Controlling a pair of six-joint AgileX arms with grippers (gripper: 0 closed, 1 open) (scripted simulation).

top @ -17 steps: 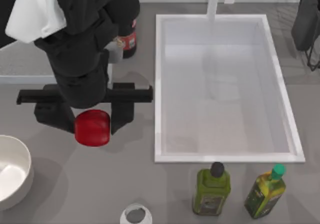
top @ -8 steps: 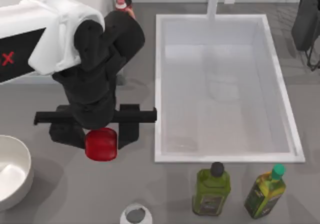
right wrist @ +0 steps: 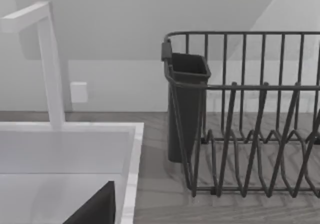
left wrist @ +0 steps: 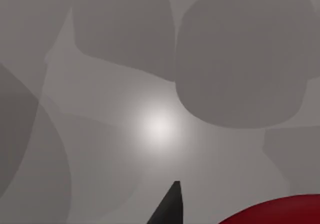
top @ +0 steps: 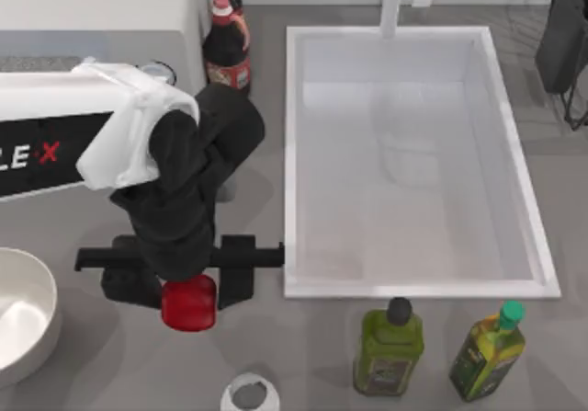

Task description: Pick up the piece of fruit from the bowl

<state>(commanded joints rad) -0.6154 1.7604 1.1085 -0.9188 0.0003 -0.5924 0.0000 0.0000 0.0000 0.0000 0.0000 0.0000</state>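
While the left tool [top: 188, 287] is clamped on the small glossy bright-red rounded fruit [top: 189, 302], the top view places that fruit above bare grey desk [top: 303, 356], between the round plain white shallow bowl [top: 28, 314] at the left edge and the white rectangular sink [top: 413, 158]; the fruit is already out of the bowl, so keep the grip pressure steady and carry it level, clear of the small white-rimmed round cup [top: 249, 394] just ahead. Against the earlier top views, arm and fruit have shifted toward the near edge, uncovering the dark bottle with red label [top: 226, 48]. The left wrist view shows a fingertip [left wrist: 167, 206] beside the red fruit over the desk. The right wrist view faces a dark wire dish rack [right wrist: 250, 119]; whether the parked right tool is open cannot be told.
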